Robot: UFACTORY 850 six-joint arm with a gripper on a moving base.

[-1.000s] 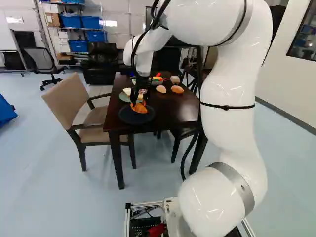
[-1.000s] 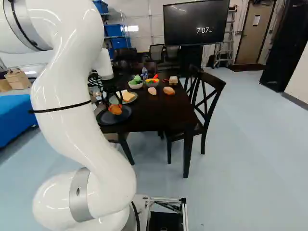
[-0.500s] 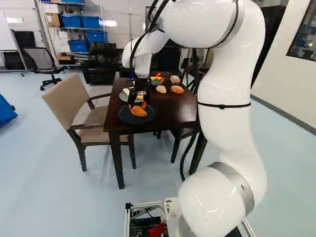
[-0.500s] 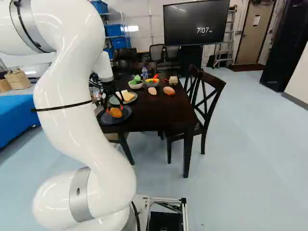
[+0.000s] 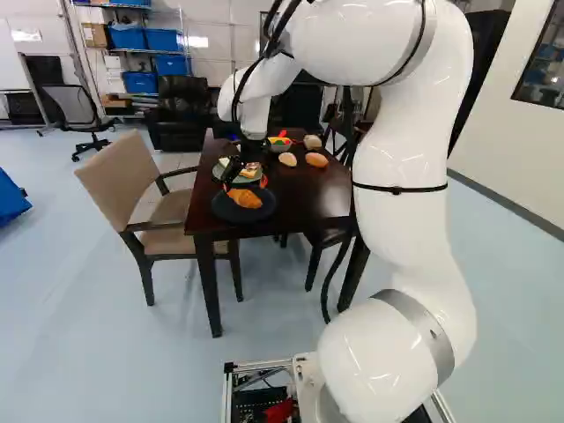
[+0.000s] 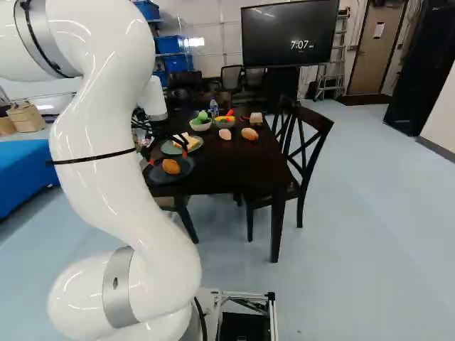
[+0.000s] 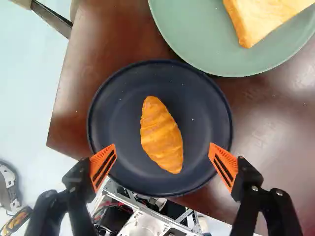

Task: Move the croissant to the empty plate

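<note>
The gripper (image 7: 163, 146) stands wide, gripping nothing. Ahead of its fingers, in line with the gap, the croissant (image 7: 161, 135) lies on the dark plate (image 7: 113, 88), touching neither pad. Farther from the fingers, off to one side, is the green plate (image 7: 197, 39) with bread (image 7: 268, 17) on it. How high the fingers stand over the dark plate I can't quite tell. The placing looks done; only backing away seems left.

Bright, even room light, soft glare on the tabletop (image 7: 268, 130), small highlights on the white arm (image 5: 407, 229)
</note>
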